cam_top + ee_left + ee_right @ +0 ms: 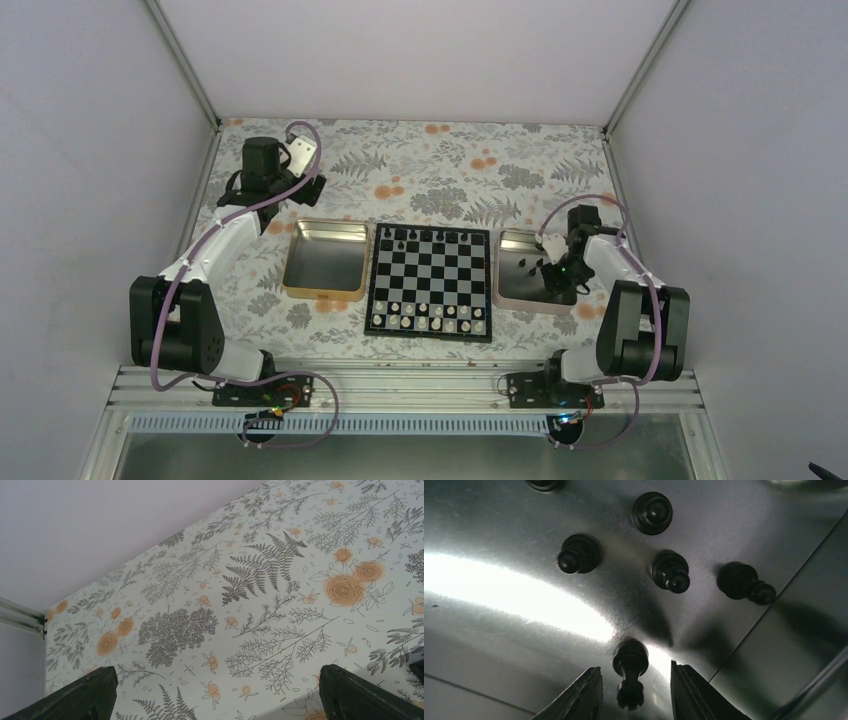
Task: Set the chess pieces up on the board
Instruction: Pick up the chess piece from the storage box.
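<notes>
The right gripper (635, 674) is parted, its fingers flanking a black piece (630, 659) on the silver tray (499, 645), with a gap showing on each side. More black chess pieces (670, 570) sit beyond it. The board (430, 282) lies just left of that tray. The left gripper (217, 692) hangs wide apart, holding nothing, above the floral cloth (260, 610).

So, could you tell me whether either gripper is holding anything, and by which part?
Nothing is held. The right gripper straddles a black chess piece in the silver tray, gaps either side; the left gripper is open, empty.
</notes>
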